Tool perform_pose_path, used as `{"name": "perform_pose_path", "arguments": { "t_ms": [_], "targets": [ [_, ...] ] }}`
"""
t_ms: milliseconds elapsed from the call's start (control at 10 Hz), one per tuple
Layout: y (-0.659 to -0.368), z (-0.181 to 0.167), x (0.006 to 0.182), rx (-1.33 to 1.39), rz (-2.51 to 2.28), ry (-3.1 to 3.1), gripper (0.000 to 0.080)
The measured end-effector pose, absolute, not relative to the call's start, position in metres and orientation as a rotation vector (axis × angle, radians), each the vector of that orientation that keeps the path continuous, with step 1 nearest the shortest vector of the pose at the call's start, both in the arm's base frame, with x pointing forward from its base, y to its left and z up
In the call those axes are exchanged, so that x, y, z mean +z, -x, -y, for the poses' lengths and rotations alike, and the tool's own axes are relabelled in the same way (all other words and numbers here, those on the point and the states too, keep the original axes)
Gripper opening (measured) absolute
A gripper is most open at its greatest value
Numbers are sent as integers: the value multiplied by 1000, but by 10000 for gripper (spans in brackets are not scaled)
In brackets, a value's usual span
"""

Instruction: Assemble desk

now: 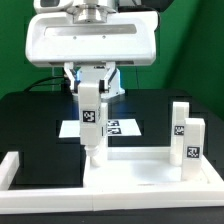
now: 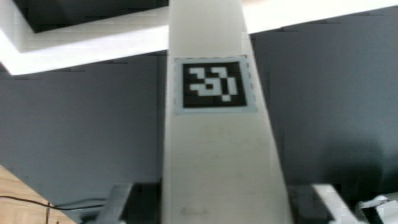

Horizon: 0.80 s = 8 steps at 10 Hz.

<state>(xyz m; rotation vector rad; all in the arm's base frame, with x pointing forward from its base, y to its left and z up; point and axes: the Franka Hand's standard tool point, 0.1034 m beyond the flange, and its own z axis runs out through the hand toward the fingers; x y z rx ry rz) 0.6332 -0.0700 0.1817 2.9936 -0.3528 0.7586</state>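
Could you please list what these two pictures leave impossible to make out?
- Claw fingertips: exterior view, hidden behind the held leg post.
- Post's lower end: wrist view, too close, no contact with the panel visible.
- Marker board: exterior view, partly covered by the post.
- Panel corner holes: too small.

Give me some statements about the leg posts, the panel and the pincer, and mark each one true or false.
1. The pincer holds a leg post upright. True.
2. The held leg post hangs above the black mat, away from the desk panel. False: its lower end is at the panel.
3. Two more leg posts stand at the exterior view's right. True.
4. The marker board lies on top of the panel. False: it lies behind it.
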Motion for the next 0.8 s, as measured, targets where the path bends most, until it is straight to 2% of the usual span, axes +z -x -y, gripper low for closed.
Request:
{"name": "perform_pose_path", "arguments": {
  "t_ms": [200,500,800],
  "targets": [
    [-633,70,181,757,354,-2993,291],
    [-622,102,180,770,365,-3014,291],
    [-628,86,169,807,387,-3000,291]
  ]
}}
